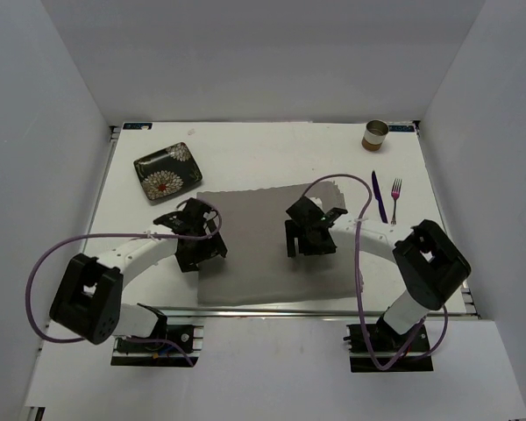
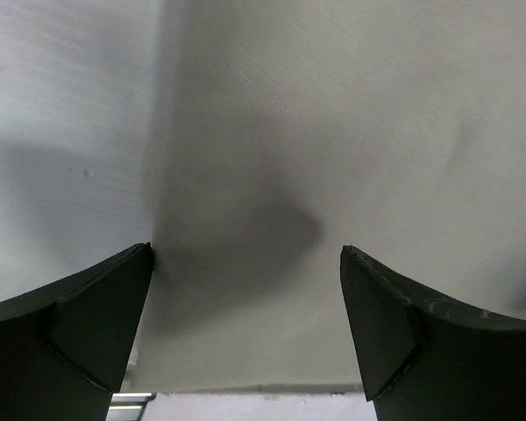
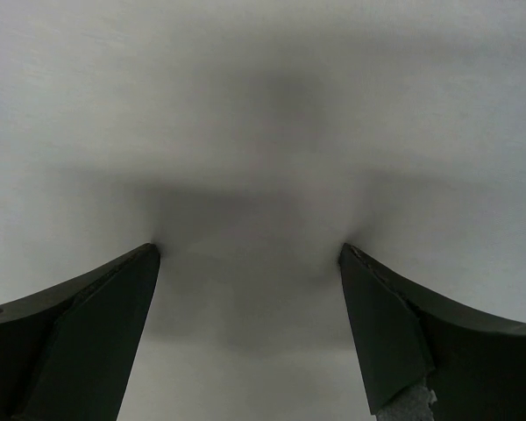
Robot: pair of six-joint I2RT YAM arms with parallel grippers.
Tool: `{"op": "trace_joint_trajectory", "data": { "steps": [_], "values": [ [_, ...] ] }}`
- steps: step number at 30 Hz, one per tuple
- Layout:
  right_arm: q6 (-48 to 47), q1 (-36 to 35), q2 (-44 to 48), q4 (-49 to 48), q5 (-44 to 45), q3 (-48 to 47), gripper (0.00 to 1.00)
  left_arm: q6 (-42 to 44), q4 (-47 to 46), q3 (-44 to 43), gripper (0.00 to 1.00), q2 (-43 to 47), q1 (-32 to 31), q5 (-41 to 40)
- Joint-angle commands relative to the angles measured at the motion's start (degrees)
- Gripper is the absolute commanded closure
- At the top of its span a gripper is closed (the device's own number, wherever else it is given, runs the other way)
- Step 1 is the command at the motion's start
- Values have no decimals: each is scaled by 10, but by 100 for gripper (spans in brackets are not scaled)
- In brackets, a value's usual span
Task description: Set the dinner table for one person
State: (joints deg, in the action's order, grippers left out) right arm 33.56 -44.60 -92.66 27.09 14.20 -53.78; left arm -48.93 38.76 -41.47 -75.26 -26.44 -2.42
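Dinner table (image 1: 245,158), both arms (image 1: 131,254) bent low over grey placemat (image 1: 263,263), left jaws and right jaws spread, empty

Matt cloth placemat (image 1: 263,263) on a smooth white dinner table (image 1: 272,156).

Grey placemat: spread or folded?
Spread. The grey placemat lies as one flat rectangle on the dinner table; only its far right corner looks slightly rumpled.
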Motion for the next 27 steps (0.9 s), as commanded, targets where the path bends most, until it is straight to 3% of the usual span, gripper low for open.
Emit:
{"op": "trace_joint_trajectory", "data": {
  "steps": [1, 4, 8, 10, 17, 24, 27],
  "values": [
    [44, 8, -10, -37, -30, 43, 11, 8, -46, 3, 3, -33, -1, 6],
    [66, 24, -63, -35, -32, 24, 11, 14, -56, -17, 3, -104, -1, -5],
    [107, 43, -158, 58, 20, -58, 11, 32, -52, -87, 2, -205, 6, -23],
    [103, 57, -171, 59, 15, -85, 11, 38, -44, -115, 2, -234, 12, -26],
    [70, 107, -218, 59, 10, -176, 11, 49, 16, -310, 2, -364, 12, -43],
    [-8, 164, -322, 148, 23, -385, 11, 76, 117, -595, 2, -539, 17, -48],
    [-31, 194, -362, 176, 10, -466, 11, 83, 148, -662, 2, -573, 24, -55]
  ]
}}
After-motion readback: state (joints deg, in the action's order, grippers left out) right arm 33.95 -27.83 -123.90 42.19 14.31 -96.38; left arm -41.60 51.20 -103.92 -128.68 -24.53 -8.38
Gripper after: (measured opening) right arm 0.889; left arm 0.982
